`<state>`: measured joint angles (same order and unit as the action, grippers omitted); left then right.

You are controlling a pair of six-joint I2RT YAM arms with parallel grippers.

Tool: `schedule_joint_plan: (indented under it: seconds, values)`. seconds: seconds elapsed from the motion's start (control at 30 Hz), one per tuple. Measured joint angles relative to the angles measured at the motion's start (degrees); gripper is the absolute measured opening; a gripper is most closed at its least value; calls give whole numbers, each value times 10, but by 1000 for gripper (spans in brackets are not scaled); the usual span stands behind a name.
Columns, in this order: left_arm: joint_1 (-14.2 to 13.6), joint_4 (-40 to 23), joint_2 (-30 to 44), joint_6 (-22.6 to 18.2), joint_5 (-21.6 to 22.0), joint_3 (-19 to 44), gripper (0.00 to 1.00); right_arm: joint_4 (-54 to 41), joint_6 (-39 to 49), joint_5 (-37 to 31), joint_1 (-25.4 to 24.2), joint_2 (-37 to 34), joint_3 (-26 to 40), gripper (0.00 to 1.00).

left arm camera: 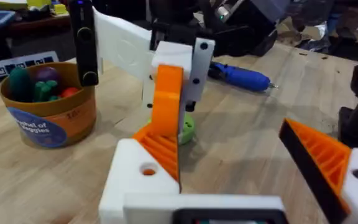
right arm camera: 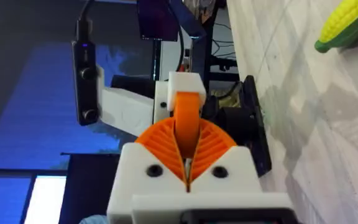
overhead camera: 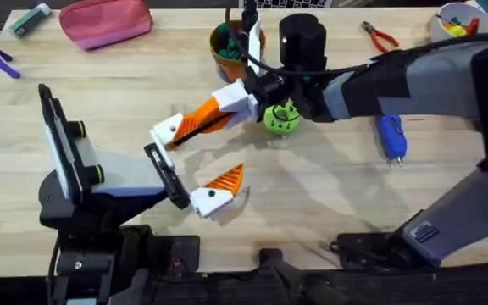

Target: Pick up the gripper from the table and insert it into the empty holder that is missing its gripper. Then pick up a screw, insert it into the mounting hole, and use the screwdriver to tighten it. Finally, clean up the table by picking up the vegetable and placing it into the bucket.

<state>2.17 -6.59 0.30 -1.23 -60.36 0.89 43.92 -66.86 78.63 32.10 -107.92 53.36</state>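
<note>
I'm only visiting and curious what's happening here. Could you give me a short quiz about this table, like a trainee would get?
1. True or false: the blue screwdriver lies on the table, with nothing holding it.
2. What does the right gripper pinch? A a spoon; B an orange fingertip; C a battery.
3. What colour is the pouch at the table's far edge?
Key: 1 true; 2 B; 3 pink.

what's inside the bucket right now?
The left wrist view shows toy vegetables in the bucket: green pieces, a purple one, a red one, heaped at the rim. Its wall hides whatever lies lower. The yellow-green vegetable is on the table, not inside.
</note>
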Motion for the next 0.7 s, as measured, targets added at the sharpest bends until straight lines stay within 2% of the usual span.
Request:
schedule_joint_plan:
  seconds: [0.2,0.23,0.3,0.4,0.43,0.7]
  values:
    - [0,0,0,0,0,0,985,0,-3,0,0,0,0,13]
    - [0,0,0,0,0,0,985,0,-5,0,0,0,0,59]
    - [0,0,0,0,-3,0,985,1,-8,-5,0,0,-1,266]
    - [-2,-1,0,0,-12,0,986,3,-9,-13,2,0,-1,699]
    - [-2,-1,0,0,-14,0,985,4,-9,-16,2,0,-1,957]
    - [-2,-1,0,0,-15,0,985,4,-8,-23,2,1,-1,976]
